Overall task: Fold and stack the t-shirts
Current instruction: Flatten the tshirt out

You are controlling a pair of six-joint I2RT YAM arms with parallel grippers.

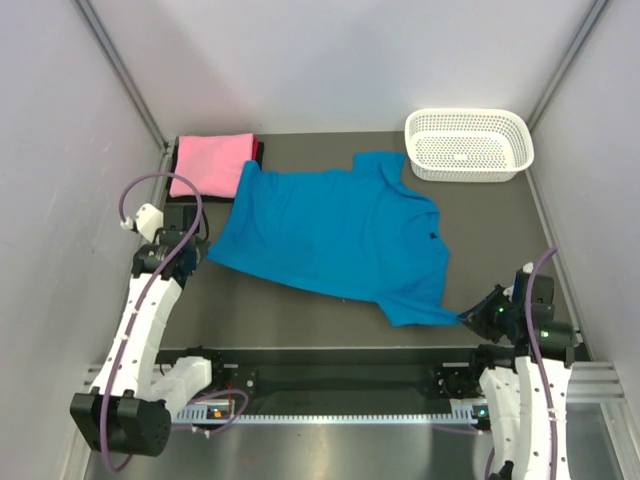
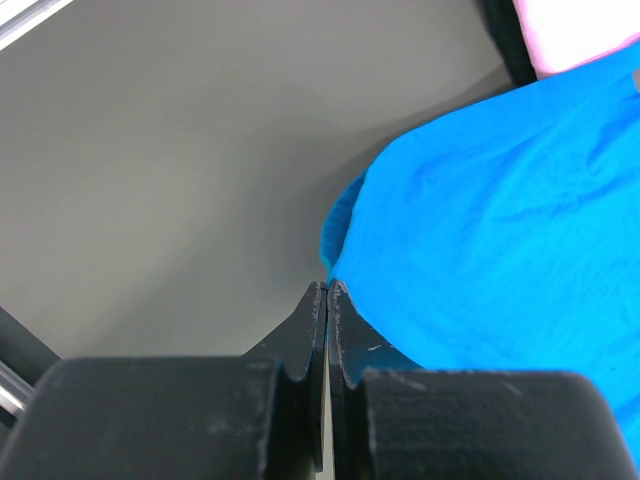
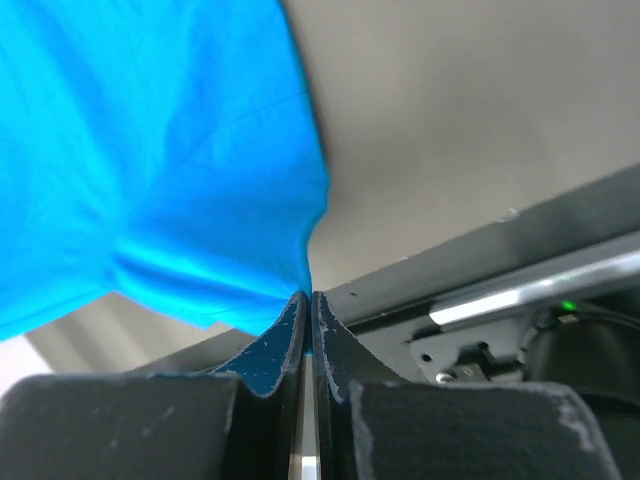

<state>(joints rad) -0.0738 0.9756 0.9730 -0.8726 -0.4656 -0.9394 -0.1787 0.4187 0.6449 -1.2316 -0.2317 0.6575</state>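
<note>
Three t-shirts, it seems: turquoise t-shirt [image 1: 330, 235], pink t-shirt [image 1: 210, 163], dark t-shirt [image 1: 261, 152] barely showing. One basket [image 1: 470, 172]. Two grippers: left gripper [image 1: 203, 255], right gripper [image 1: 466, 317].

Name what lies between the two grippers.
The turquoise t-shirt spans from left gripper to right gripper, each shut on an edge; top view shows it.

The right gripper [image 3: 308, 300] has its two black jaws pressed together, pinching a corner of the turquoise-blue t-shirt [image 3: 150, 150]. From that pinch the cloth fans out wrinkled to the upper left. Grey table [image 3: 480, 100] shows at the upper right. A metal rail [image 3: 520, 295] with a green light [image 3: 568, 305] runs at the right.
</note>
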